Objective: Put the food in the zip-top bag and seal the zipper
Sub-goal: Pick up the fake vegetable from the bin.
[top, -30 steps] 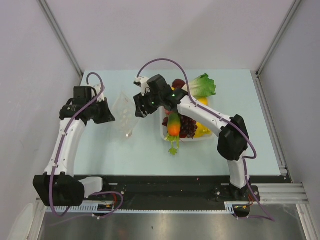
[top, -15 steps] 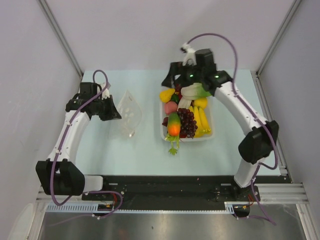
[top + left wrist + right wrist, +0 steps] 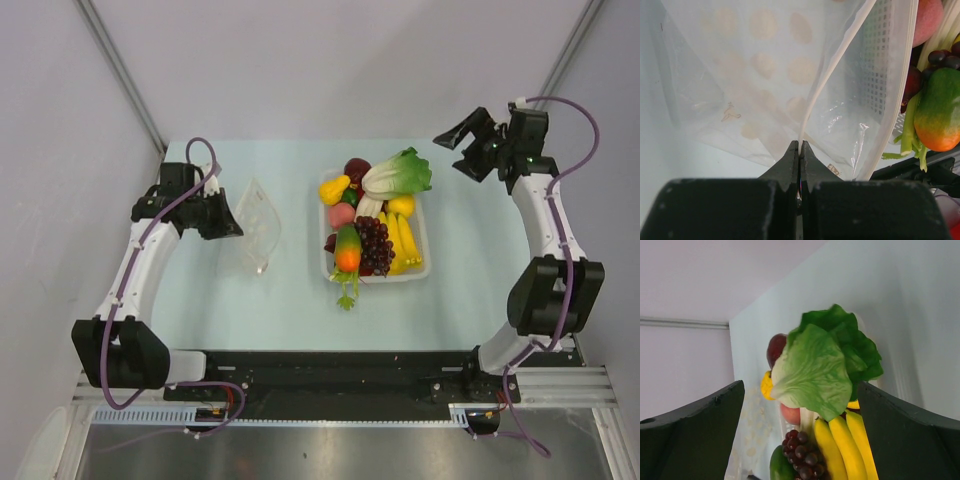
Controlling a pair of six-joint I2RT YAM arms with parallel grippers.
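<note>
slippage looms: left gripper point(image 3: 799, 145) pinches just an edge of the zip-top bag point(image 3: 765, 75), while the empty, wide-open right gripper point(image 3: 458, 148) must fetch bulky lettuce point(image 3: 398, 172).

The zip-top bag point(image 3: 258, 222), left of the tray point(image 3: 395, 279), is seen as clear plastic printed with rows of pale white round dots. The tray is shown white. Inside the tray, the lettuce point(image 3: 400, 172) is coloured green on its leaves and white at its stalk, the mango point(image 3: 347, 250) is shaded from green to orange, the grapes point(image 3: 375, 245) are dark purple and the bananas point(image 3: 405, 245) yellow. At the tray's far end, a yellow fruit point(image 3: 333, 189), a dark red fruit point(image 3: 356, 167) and a pink fruit point(image 3: 342, 214) are seen. The table point(image 3: 470, 280) around the tray is tinted pale blue.
</note>
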